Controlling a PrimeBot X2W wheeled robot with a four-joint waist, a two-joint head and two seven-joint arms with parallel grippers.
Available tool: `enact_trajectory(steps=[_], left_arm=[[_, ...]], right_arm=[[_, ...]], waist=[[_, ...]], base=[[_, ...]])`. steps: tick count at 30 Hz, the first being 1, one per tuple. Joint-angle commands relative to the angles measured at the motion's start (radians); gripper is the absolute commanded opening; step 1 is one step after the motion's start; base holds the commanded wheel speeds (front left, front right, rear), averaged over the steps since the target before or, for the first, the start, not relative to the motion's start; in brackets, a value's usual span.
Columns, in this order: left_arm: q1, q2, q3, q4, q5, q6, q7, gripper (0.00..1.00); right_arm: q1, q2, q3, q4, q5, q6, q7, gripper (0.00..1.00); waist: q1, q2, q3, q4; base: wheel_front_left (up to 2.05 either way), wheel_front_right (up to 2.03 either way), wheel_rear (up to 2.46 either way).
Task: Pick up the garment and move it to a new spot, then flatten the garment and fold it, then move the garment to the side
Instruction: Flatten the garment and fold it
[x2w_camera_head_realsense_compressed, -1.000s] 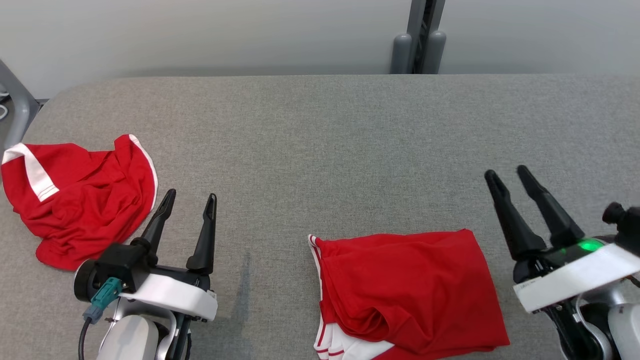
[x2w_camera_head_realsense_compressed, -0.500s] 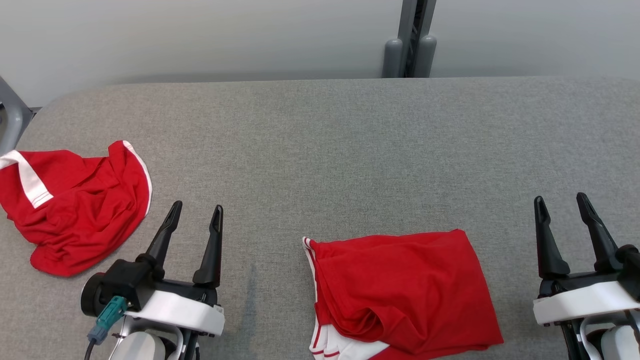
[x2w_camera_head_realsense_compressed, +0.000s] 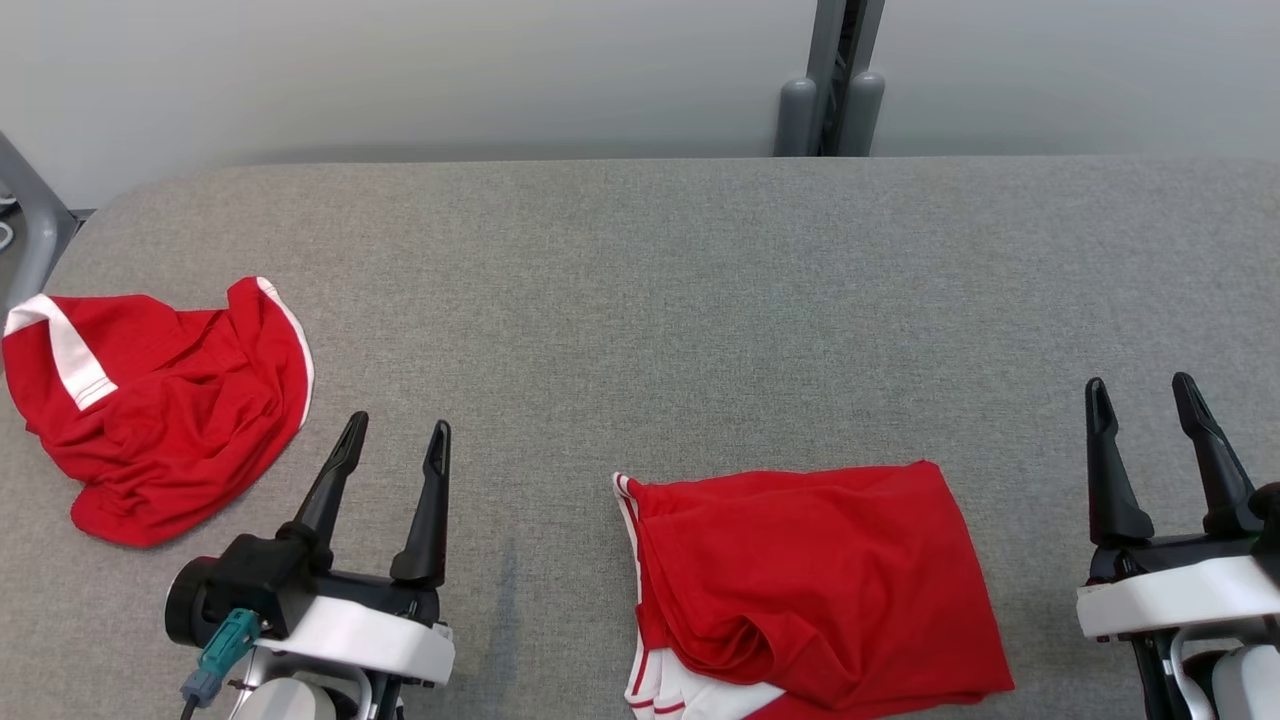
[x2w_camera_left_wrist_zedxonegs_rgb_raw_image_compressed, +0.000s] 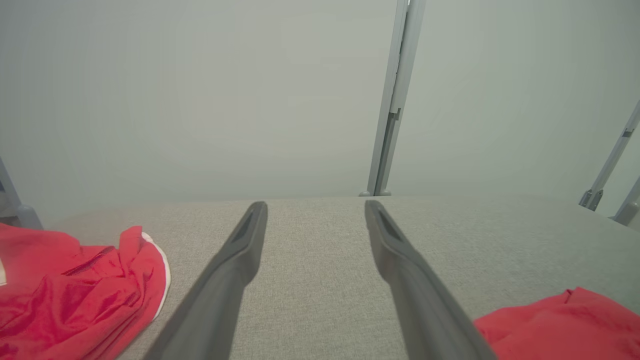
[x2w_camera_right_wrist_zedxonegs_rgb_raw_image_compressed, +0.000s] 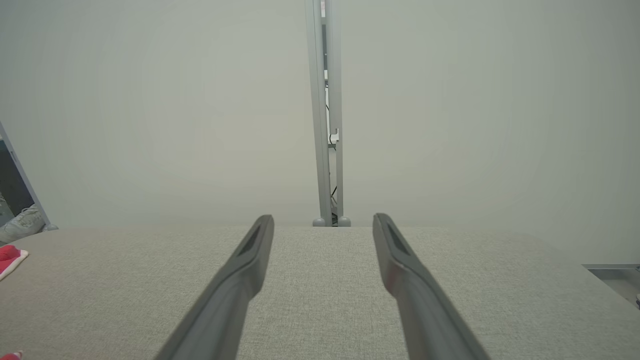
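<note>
A folded red garment (x2w_camera_head_realsense_compressed: 815, 585) with white trim lies flat near the table's front edge, between my two grippers; its corner (x2w_camera_left_wrist_zedxonegs_rgb_raw_image_compressed: 560, 325) shows at the lower right of the left wrist view. A second red garment (x2w_camera_head_realsense_compressed: 160, 410) with white stripes lies crumpled at the table's left, also in the left wrist view (x2w_camera_left_wrist_zedxonegs_rgb_raw_image_compressed: 75, 300). My left gripper (x2w_camera_head_realsense_compressed: 400, 424) stands open between the two garments, touching neither, fingers pointing away (x2w_camera_left_wrist_zedxonegs_rgb_raw_image_compressed: 316, 205). My right gripper (x2w_camera_head_realsense_compressed: 1140, 383) stands open to the right of the folded garment, over bare cloth (x2w_camera_right_wrist_zedxonegs_rgb_raw_image_compressed: 324, 218).
The grey fabric table (x2w_camera_head_realsense_compressed: 660, 290) stretches wide behind both garments, ending at a pale wall. A grey post (x2w_camera_head_realsense_compressed: 830, 95) rises behind the far edge. A grey frame leg (x2w_camera_head_realsense_compressed: 30, 215) stands off the table's left corner.
My right gripper has drawn back to the right and toward the front edge, fingers now pointing straight away. The left gripper has pulled back slightly. Both garments lie as before; the camera shifted a little.
</note>
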Motion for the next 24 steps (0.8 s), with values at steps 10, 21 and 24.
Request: enact_trajectory(steps=[10, 21, 24], left_arm=[[0.001, 0.000, 0.001, 0.020, 0.018, -0.010, -0.004, 1.00], [-0.022, -0.001, 0.004, 0.020, 0.019, -0.018, -0.004, 1.00], [-0.029, -0.001, -0.001, 0.020, 0.011, -0.020, -0.004, 1.00]], right_arm=[[0.008, 0.003, -0.002, 0.009, 0.014, 0.000, -0.008, 1.00], [0.042, -0.032, 0.188, 0.024, 0.058, 0.000, -0.007, 0.00], [0.062, -0.043, 0.299, 0.031, 0.080, -0.001, -0.007, 0.00]], waist=[[0.0000, 0.0000, -0.004, -0.002], [0.0000, 0.0000, 0.015, 0.018], [0.0000, 0.0000, 0.026, 0.033]], base=[[0.00, 0.00, 0.00], [0.00, 0.00, 0.00], [0.00, 0.00, 0.00]])
